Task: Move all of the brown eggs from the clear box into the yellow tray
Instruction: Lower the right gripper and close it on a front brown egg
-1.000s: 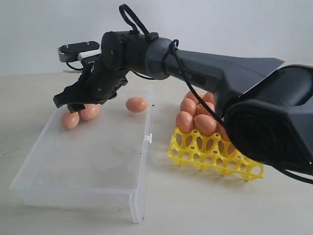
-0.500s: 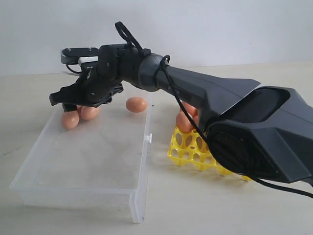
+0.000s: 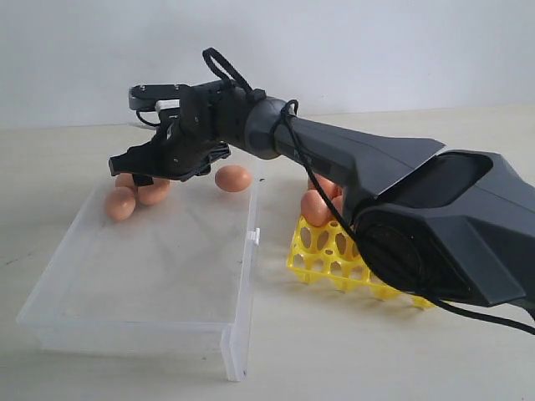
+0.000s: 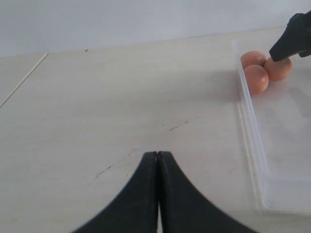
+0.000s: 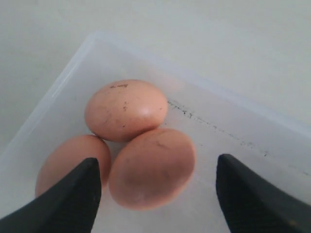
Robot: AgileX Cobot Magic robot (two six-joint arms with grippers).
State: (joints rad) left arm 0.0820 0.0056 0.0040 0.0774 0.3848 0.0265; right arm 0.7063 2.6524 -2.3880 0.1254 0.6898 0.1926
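Eggs cluster three together in the box's far corner, a fourth nearby; the right gripper, spread wide and empty, hovers over them for a pick and must next drop and close on one

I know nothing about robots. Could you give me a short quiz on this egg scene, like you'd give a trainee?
1. How many brown eggs lie in the clear box?
2. True or false: the right gripper is clamped on an egg.
3. The left gripper is: A) open over the box; B) shut, holding nothing, over the bare table; C) holding an egg.
Key: 1. Four: three huddled in a corner, one apart. 2. False: it hangs open over the three, holding nothing. 3. B.
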